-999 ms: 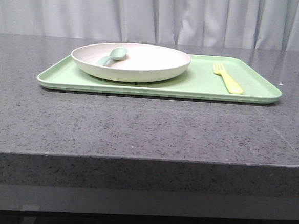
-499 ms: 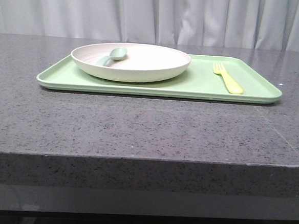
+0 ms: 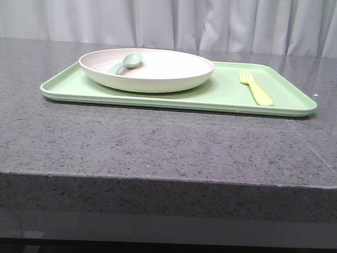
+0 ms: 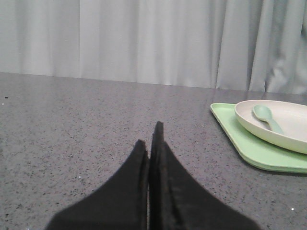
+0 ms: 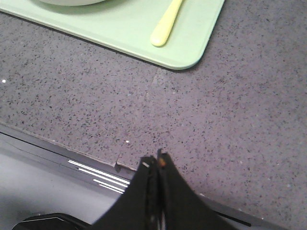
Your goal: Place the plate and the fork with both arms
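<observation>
The cream plate [image 3: 146, 70] sits on the left half of the light green tray [image 3: 228, 96]. A pale grey-green spoon [image 3: 126, 63] lies in the plate. The yellow fork [image 3: 255, 87] lies on the tray's right part, tines pointing away. Neither gripper shows in the front view. My left gripper [image 4: 149, 136] is shut and empty over bare table, left of the tray [image 4: 244, 143] and plate [image 4: 278, 124]. My right gripper [image 5: 155, 163] is shut and empty above the table's front edge, well short of the fork's handle [image 5: 165, 26] and the tray's corner [image 5: 192, 57].
The dark speckled stone table [image 3: 156, 143] carries only the tray. Its front edge [image 3: 164, 181] runs across the front view, and a white curtain [image 3: 176, 17] hangs behind the table. In the right wrist view the table's front edge [image 5: 72, 151] drops to a grey floor.
The tray with its plate, spoon and fork sits a hair further left in the front view. My left gripper has come lower, shifted sideways and turned.
</observation>
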`<state>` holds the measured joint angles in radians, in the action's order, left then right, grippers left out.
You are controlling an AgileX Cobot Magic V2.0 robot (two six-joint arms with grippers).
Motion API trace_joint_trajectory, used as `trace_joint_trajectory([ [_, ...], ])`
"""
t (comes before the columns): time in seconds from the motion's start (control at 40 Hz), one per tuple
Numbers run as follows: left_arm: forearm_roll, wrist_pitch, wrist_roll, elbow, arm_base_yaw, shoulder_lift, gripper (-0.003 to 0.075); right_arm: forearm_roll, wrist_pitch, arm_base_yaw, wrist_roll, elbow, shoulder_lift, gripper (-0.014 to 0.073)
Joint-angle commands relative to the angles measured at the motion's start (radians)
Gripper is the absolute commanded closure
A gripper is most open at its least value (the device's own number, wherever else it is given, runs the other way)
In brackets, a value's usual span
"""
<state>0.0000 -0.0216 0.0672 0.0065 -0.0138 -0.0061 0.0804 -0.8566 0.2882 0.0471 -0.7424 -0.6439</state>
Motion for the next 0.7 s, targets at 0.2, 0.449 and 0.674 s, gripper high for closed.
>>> trace_joint_trajectory([
  [0.2,0.000,0.044,0.013,0.002,0.051,-0.021,0.0738,0.001,0.056,-0.005,0.008,-0.027,0.000,0.0662],
  [0.449,0.000,0.040,0.013,0.002,0.064,-0.021,0.0738,0.001,0.056,-0.005,0.008,-0.027,0.000,0.0662],
  [0.674,0.000,0.040,0.013,0.002,0.071,-0.021,0.0738,0.001,0.056,-0.005,0.008,-0.027,0.000,0.0662],
])
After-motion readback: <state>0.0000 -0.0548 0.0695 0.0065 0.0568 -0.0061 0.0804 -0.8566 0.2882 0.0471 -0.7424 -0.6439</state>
